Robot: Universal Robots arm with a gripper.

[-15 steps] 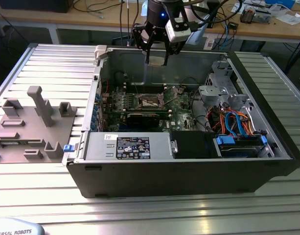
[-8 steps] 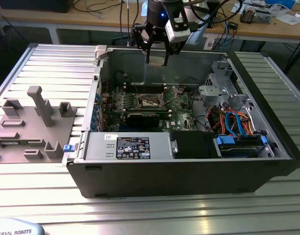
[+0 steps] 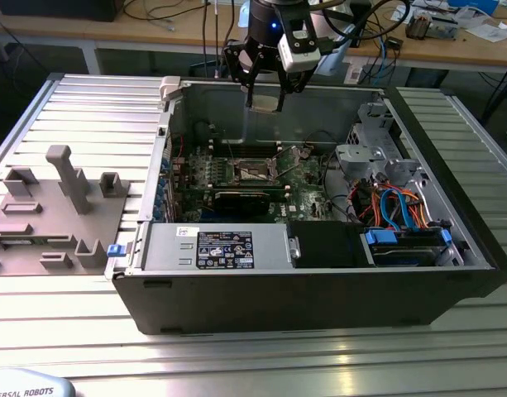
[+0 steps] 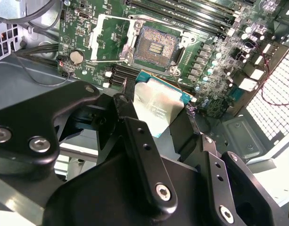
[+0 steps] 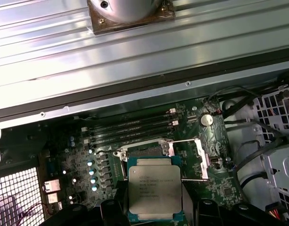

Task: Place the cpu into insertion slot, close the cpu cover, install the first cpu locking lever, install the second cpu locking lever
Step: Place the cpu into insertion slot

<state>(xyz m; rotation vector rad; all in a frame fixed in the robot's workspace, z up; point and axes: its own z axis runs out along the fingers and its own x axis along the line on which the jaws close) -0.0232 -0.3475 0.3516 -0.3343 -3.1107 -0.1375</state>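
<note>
In the second wrist view the cpu (image 4: 158, 106) is gripped by its edges between the black fingers (image 4: 124, 104) of my pincer (image 4: 157, 113), its silver top facing the camera. So my pincer is clamped on the chip, and the chip is in the air, touching nothing but me.

Past it lies the insertion slot (image 4: 156, 47). Its dark, gold-glinting contact field is bare, with nothing seated in it. The cpu cover (image 4: 113, 40) is swung open beside the slot, its big square opening showing green board through it.

I judge the task barely begun. The chip is in hand but not placed, the cover is not closed, and both locking steps are left.

In the first wrist view the cpu (image 5: 155, 190) overlaps the near part of the slot (image 5: 145, 149), with the open cover (image 5: 191, 160) just beside it and the long memory slots (image 5: 130, 126) beyond.

In the exterior view my pincer (image 3: 265, 98) hangs over the far part of the open computer case (image 3: 319, 281), with the pale chip (image 3: 265, 102) at its tip. It is well above the motherboard (image 3: 307, 203) and well apart from the slot (image 3: 255, 171). I cannot tell whether the chip is squarely over the slot.
</note>
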